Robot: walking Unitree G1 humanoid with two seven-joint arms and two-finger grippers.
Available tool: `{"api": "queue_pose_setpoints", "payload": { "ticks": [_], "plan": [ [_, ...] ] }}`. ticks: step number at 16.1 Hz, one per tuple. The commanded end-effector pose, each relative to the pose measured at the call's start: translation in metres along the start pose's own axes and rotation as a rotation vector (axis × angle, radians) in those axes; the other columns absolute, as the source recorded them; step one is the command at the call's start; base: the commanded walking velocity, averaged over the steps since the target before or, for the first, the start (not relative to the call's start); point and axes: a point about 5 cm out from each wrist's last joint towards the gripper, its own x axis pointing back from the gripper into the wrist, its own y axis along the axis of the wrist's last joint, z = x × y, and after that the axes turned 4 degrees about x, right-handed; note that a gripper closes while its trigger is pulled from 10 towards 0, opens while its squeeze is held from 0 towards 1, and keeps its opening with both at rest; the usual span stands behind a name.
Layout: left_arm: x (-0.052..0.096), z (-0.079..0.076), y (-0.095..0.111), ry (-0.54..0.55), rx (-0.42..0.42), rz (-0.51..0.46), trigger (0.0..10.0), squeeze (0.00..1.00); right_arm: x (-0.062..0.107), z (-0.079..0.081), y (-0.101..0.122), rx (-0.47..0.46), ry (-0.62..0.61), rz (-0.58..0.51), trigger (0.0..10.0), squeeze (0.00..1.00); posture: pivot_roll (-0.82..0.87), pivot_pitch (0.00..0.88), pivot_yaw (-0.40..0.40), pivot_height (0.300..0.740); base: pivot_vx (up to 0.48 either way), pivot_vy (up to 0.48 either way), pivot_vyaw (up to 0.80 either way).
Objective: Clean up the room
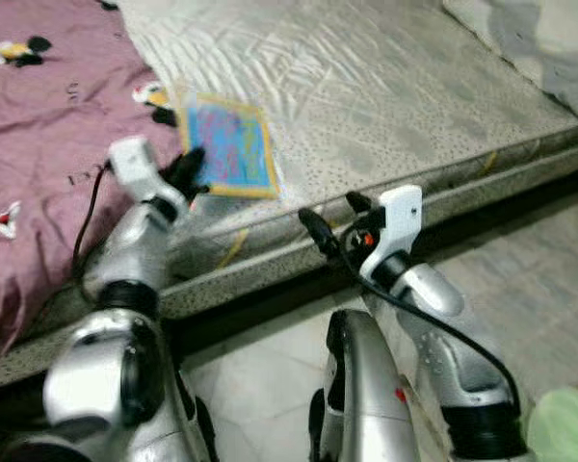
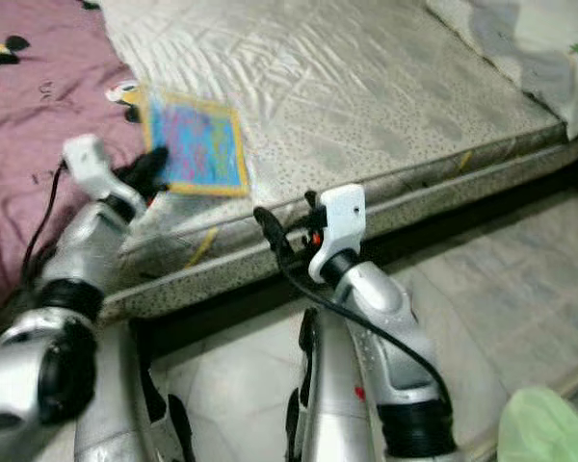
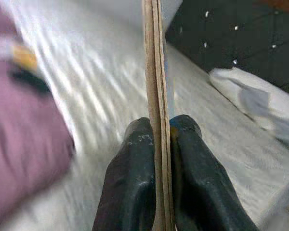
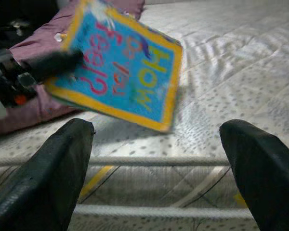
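Left end effector [image 1: 188, 166] clamped on one book [image 1: 227, 146] above mattress [image 1: 395, 96]

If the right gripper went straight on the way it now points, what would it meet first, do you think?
Most likely the mattress edge: the open right gripper faces its side. The book, held in the left gripper, hangs above that line, though depth is unclear.

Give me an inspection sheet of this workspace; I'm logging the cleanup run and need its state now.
Surface: bare grey mattress, pink blanket on its left part.
Job's things: blue picture book with yellow border, lifted over the mattress edge.
Clutter: green item at lower right, unclear what.
Grippers: left tool shut on the book's edge; right tool open, short of the mattress side, facing it.
Cables: black cable along the right arm.
Surroundings: pale tiled floor, white bedding beyond.
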Motion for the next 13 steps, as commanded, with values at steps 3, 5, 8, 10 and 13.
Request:
{"api": "queue_pose_setpoints", "payload": {
  "ticks": [3, 5, 8, 10, 13],
  "plan": [
    [0.001, -0.027, 0.028, -0.105, -0.351, -0.211, 0.0, 0.0, -0.001, -0.008, 0.0, 0.076, -0.091, -0.041, 10.0, 0.0, -0.07, 0.016, -0.06, 0.477, 0.0, 0.0, 0.0],
    [0.003, -0.037, 0.033, -0.122, -0.412, -0.253, 0.0, 0.0, -0.003, -0.01, 0.0, 0.056, -0.133, -0.053, 10.0, 0.0, -0.06, 0.014, -0.056, 0.477, 0.0, 0.0, 0.0],
    [0.011, -0.039, 0.038, -0.101, -0.468, -0.288, 0.0, 0.0, -0.004, -0.01, 0.001, 0.045, -0.16, -0.085, 10.0, 0.0, -0.06, 0.012, -0.05, 0.477, 0.0, 0.0, 0.0],
    [0.026, -0.036, 0.04, -0.085, -0.504, -0.3, 0.0, 0.0, -0.004, -0.015, 0.001, 0.007, -0.208, -0.095, 10.0, 0.0, -0.06, 0.012, -0.05, 0.5, 0.0, 0.0, 0.0],
    [0.046, -0.031, 0.036, -0.03, -0.568, -0.265, 10.0, 0.0, -0.005, -0.019, -0.001, -0.001, -0.222, -0.094, 10.0, 0.0, -0.03, 0.016, -0.057, 0.529, 0.0, 0.0, 0.0]
  ]
}}
